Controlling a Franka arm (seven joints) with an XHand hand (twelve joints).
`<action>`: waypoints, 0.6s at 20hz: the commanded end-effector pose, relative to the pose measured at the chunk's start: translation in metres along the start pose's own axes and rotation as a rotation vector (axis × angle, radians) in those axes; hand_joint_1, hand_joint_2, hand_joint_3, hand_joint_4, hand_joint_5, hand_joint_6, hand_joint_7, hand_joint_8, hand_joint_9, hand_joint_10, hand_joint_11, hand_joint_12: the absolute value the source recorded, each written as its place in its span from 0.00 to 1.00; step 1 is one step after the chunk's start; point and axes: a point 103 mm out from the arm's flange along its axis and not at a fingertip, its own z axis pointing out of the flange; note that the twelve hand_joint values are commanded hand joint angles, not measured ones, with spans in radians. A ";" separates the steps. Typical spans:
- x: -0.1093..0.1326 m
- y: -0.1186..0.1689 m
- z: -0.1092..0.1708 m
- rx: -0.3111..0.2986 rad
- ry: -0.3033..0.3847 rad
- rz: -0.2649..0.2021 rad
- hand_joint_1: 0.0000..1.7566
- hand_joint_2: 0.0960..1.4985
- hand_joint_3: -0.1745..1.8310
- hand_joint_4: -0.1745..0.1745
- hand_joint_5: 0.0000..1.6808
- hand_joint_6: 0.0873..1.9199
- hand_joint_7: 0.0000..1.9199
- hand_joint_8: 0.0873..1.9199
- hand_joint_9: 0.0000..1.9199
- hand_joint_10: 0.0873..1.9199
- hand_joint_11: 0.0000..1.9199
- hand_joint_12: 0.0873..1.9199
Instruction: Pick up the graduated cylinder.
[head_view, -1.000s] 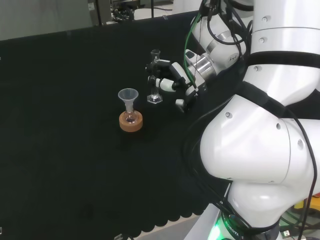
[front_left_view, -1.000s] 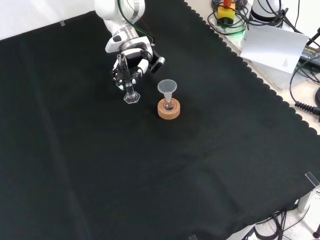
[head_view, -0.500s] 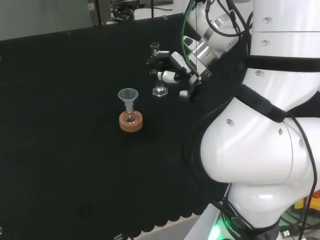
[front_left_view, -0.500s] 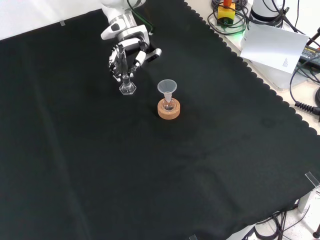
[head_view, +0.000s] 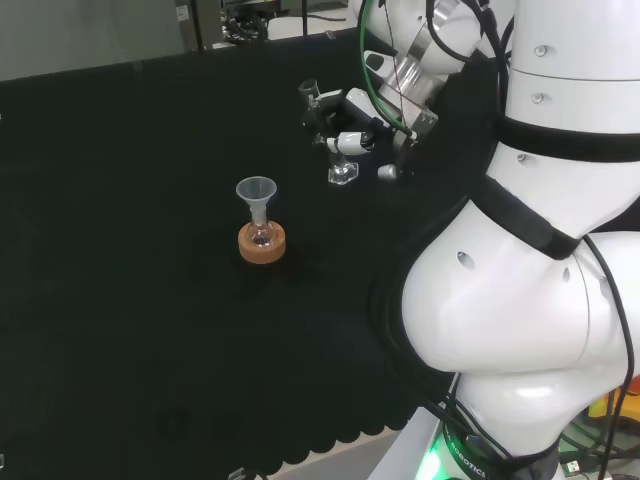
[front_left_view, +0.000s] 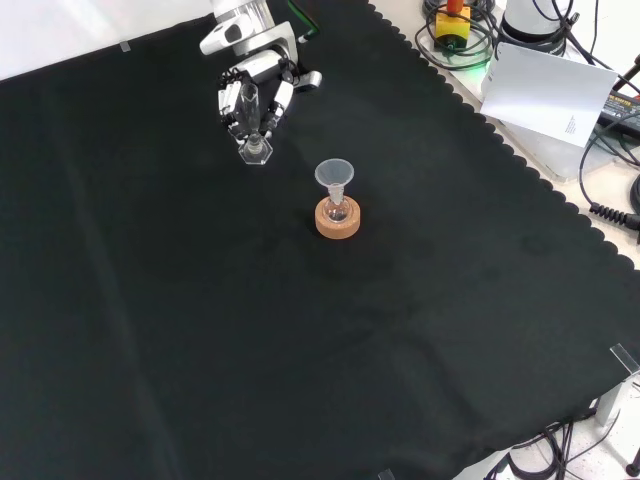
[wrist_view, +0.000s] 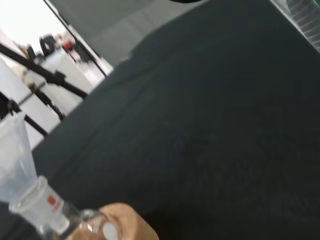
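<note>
The graduated cylinder (head_view: 330, 135) is gripped by the curled fingers of the hand (head_view: 350, 125), tilted, its hexagonal base (front_left_view: 256, 151) off the cloth (front_left_view: 300, 330). Nearby, apart, a funnel (front_left_view: 334, 178) is seated in a small flask (front_left_view: 337, 211) on a cork ring (front_left_view: 338, 220). No legible writing is seen.

Tan cork ring (head_view: 262, 243), black cloth (head_view: 120, 300)
</note>
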 end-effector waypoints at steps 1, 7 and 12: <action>0.015 -0.016 -0.025 0.116 -0.133 0.013 0.77 0.76 0.08 0.26 0.59 0.39 0.45 0.61 0.69 0.10 0.62 0.38; 0.035 -0.034 -0.037 0.186 -0.201 0.018 0.77 0.76 0.08 0.26 0.59 0.39 0.46 0.61 0.70 0.09 0.62 0.38; 0.056 -0.051 -0.042 0.232 -0.229 0.023 0.77 0.76 0.08 0.25 0.59 0.39 0.46 0.61 0.70 0.09 0.62 0.38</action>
